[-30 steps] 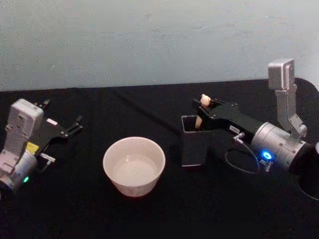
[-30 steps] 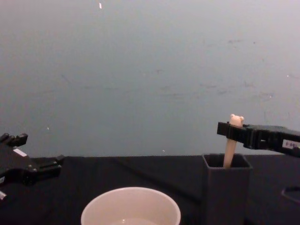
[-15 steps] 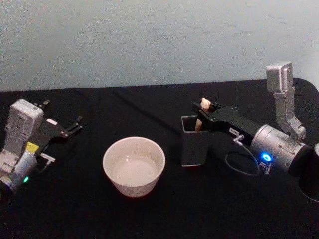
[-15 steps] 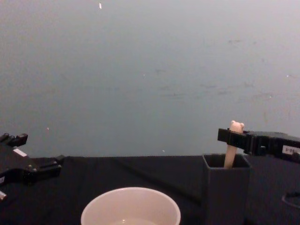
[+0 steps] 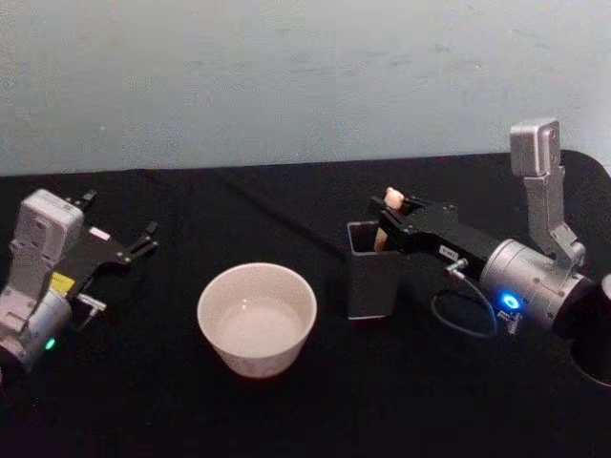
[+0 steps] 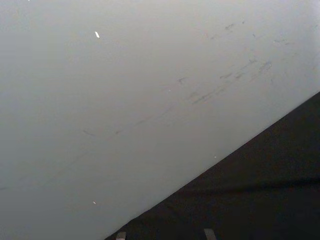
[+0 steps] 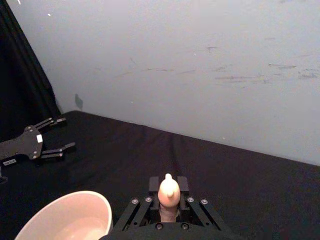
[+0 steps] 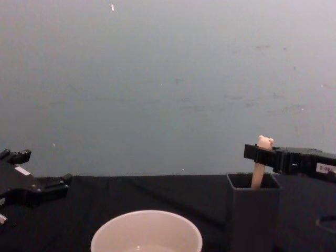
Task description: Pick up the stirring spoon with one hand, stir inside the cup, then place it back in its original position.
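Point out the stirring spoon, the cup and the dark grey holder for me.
stirring spoon [image 8: 265,141]: chest view, on the bear head topping the handle.
cup [image 5: 256,286]: head view, on the cream-white rim's far side.
dark grey holder [image 8: 253,220]: chest view, on the front wall below the square mouth.

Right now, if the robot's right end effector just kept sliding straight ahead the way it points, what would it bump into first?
The right end effector is shut on the spoon over the dark holder, pointing toward the robot's left and slightly away. Beyond it lies bare black table; the way looks free, probably passing behind the cup, though depth is uncertain.
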